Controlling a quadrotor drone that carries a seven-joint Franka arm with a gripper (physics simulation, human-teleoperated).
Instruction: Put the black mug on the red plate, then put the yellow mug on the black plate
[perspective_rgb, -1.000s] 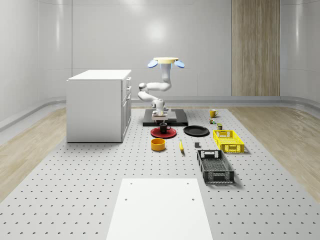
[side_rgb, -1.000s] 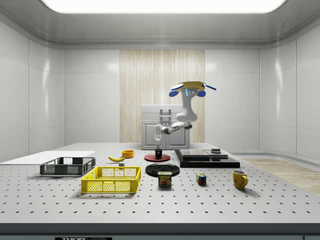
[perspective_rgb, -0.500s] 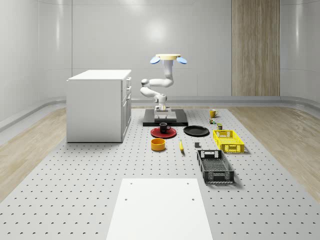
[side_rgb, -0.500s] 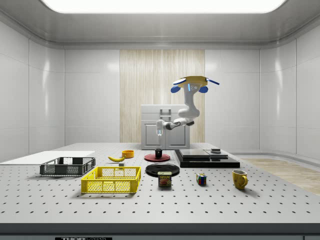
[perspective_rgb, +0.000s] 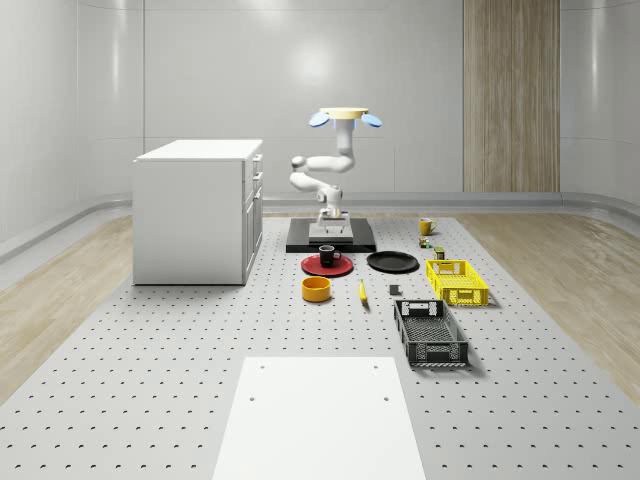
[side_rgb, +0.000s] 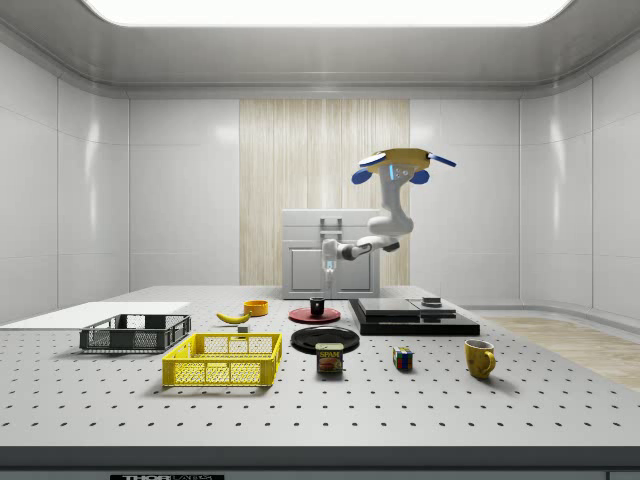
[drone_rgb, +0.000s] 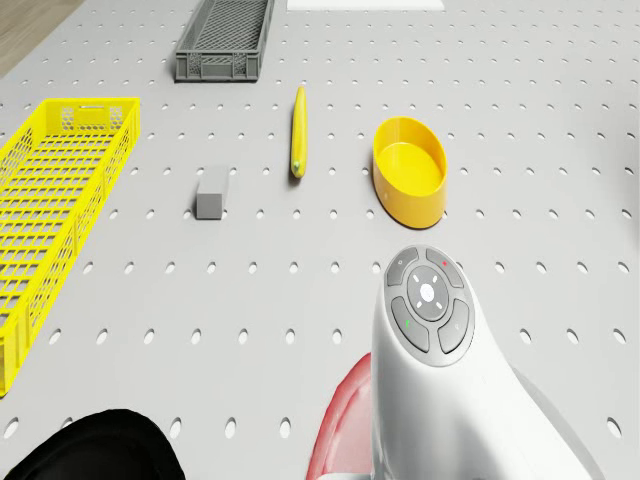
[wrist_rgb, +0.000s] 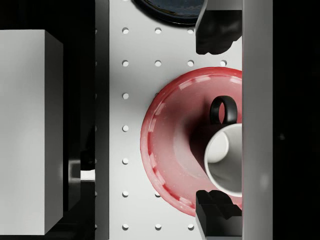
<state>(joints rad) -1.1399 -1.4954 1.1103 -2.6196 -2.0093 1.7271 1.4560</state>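
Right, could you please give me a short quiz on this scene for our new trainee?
1. True or false: the black ceramic mug stands on the round red plate.
2. The hand is: A) shut on the mug; B) open above the mug, drone hovering over the black slab; C) resting on the table.
3. Fill in: the yellow ceramic mug stands on the perforated grey ____.
Key: 1 true; 2 B; 3 table.

Red plate (wrist_rgb: 170, 150), black mug (wrist_rgb: 225, 150) with white inside.
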